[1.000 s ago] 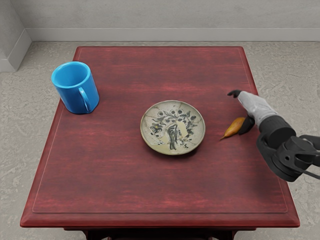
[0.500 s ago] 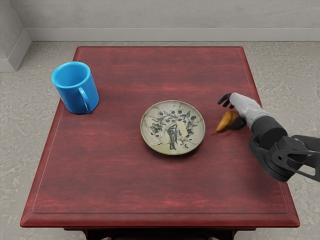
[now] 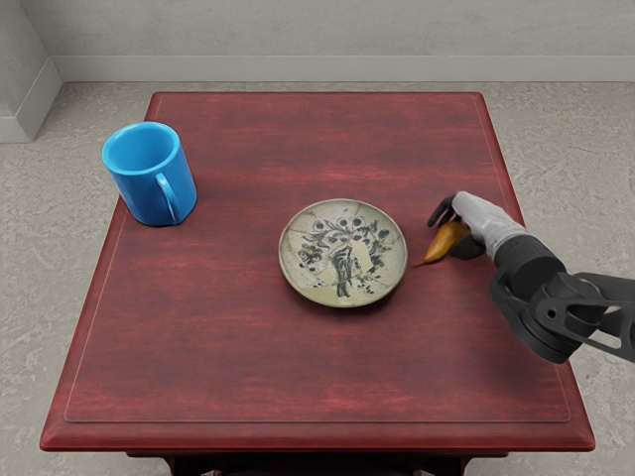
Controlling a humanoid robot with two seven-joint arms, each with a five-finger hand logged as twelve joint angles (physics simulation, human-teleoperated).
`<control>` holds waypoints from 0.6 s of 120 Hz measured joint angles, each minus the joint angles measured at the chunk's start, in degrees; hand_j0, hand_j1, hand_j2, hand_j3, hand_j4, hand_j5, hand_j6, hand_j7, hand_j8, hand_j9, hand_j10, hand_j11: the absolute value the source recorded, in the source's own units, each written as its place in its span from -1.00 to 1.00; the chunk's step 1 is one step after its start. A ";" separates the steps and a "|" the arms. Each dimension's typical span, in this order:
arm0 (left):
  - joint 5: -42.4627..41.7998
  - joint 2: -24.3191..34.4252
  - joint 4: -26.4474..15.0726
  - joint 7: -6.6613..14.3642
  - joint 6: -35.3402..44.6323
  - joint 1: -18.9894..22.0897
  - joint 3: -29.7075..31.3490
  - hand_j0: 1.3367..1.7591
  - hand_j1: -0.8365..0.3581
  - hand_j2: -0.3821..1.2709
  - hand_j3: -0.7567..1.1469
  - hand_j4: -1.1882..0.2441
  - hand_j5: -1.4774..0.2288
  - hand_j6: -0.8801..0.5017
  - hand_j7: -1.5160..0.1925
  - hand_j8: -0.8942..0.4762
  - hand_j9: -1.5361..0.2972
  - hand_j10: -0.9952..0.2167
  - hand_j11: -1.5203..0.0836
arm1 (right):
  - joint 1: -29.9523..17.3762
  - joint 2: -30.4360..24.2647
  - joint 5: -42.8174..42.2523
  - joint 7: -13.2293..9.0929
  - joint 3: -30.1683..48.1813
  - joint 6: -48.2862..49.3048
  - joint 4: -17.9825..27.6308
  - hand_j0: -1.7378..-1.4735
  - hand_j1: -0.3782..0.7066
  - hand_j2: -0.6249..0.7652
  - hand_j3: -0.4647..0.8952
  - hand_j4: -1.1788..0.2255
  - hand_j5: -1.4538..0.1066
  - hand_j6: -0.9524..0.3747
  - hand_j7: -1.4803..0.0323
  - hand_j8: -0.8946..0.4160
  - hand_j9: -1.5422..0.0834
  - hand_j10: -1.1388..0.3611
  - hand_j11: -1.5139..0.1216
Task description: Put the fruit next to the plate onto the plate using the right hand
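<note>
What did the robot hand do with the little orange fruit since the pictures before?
The right hand slid left toward the round patterned ceramic plate, its fingers closed around the small pointed orange fruit, carrying it closer to the plate's edge. The fruit is not on the plate yet. The plate and the blue mug stayed put.

We see a red table (image 3: 248, 337) standing on a gray floor (image 3: 595, 129). A blue cup (image 3: 149, 174) stands on it in the upper left of the frame, and a painted plate (image 3: 342, 251) sits in the middle. Just right of the plate is a small orange fruit (image 3: 444, 243), and we cannot tell if it touches the table.
</note>
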 joint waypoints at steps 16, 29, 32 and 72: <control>0.00 0.00 0.00 0.00 0.00 0.04 -0.01 0.52 0.98 -0.54 -0.21 0.66 0.73 0.27 0.77 0.30 0.67 0.64 0.89 | 0.01 -0.02 0.78 -0.07 0.13 0.04 -0.01 -0.35 0.53 0.43 -0.32 -0.29 -0.07 -0.28 -0.11 -0.16 -0.03 -0.12 -0.11; 0.00 0.00 0.00 0.00 0.00 0.08 0.00 0.52 0.98 -0.54 -0.21 0.66 0.73 0.27 0.77 0.30 0.67 0.64 0.89 | -0.02 -0.01 1.29 -0.06 0.20 -0.04 -0.07 -0.35 0.39 0.44 -0.32 -0.35 -0.10 -0.39 -0.16 -0.30 -0.07 -0.25 -0.16; 0.00 0.00 0.00 0.00 0.00 0.08 0.00 0.52 0.98 -0.54 -0.21 0.66 0.73 0.27 0.77 0.30 0.67 0.64 0.89 | -0.02 0.02 1.69 -0.04 0.21 -0.07 -0.08 -0.34 0.36 0.44 -0.32 -0.37 -0.11 -0.43 -0.18 -0.35 -0.08 -0.29 -0.18; -0.01 0.00 0.00 0.00 0.00 0.07 0.02 0.52 0.98 -0.54 -0.21 0.66 0.73 0.27 0.77 0.30 0.68 0.64 0.89 | 0.74 -0.59 4.94 0.12 0.55 0.04 -0.08 -0.37 0.16 0.33 -0.32 -0.41 -0.33 -0.52 -0.31 -0.41 -0.28 -0.38 -0.36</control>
